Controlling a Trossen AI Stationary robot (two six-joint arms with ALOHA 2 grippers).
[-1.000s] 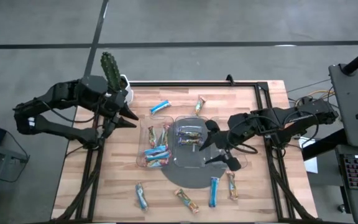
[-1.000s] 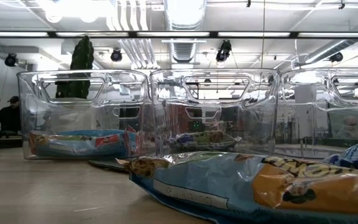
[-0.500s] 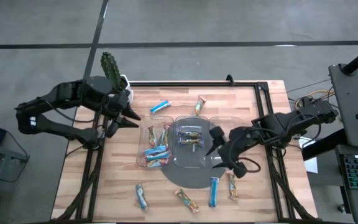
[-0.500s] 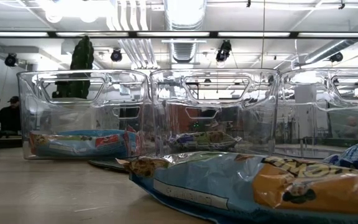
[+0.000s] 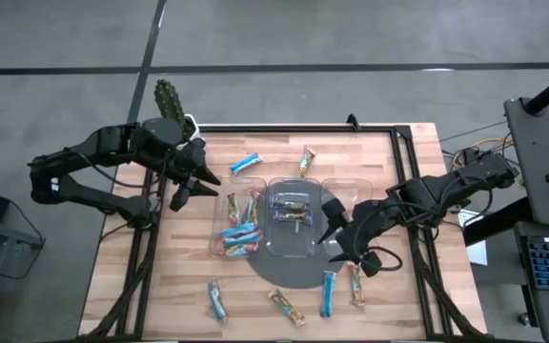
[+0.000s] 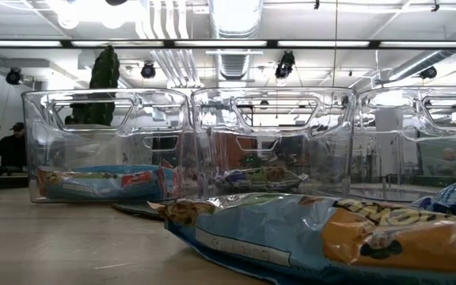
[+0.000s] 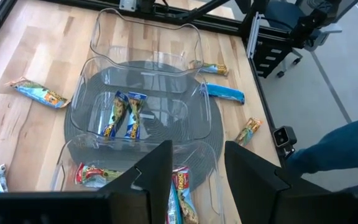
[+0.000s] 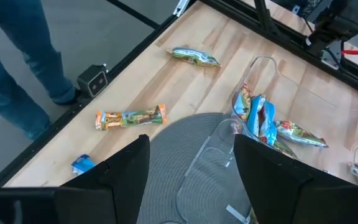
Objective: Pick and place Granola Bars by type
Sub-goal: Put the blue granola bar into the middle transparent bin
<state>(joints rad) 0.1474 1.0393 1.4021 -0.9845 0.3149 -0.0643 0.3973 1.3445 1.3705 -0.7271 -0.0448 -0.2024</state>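
Observation:
The clear three-compartment tray (image 5: 305,250) sits mid-table on a grey round mat. Its left compartment holds several granola bars (image 5: 240,227); the middle one holds two (image 5: 292,208) (image 7: 123,115). Loose bars lie flat on the wood: a blue one (image 5: 246,164) and a gold one (image 5: 307,160) on the far side, and several near the near edge (image 5: 328,292) (image 5: 286,307) (image 5: 216,300) (image 5: 355,284). My left gripper (image 5: 196,181) (image 7: 197,180) is open, left of the tray. My right gripper (image 5: 348,240) (image 8: 191,180) is open over the tray's near right corner, above the near bars.
A green cactus-like thing (image 5: 169,105) stands at the far left corner. Dark rails (image 5: 294,127) frame the table. A person's jeans-clad legs (image 8: 23,56) stand beyond the near edge. In the low view a bar (image 6: 291,229) lies right before the camera, in front of the tray (image 6: 212,142).
My right gripper has swung from over the tray's right compartment toward the near edge, turning as it went, and stays open. My left gripper has shifted a little toward the tray. No bar has moved.

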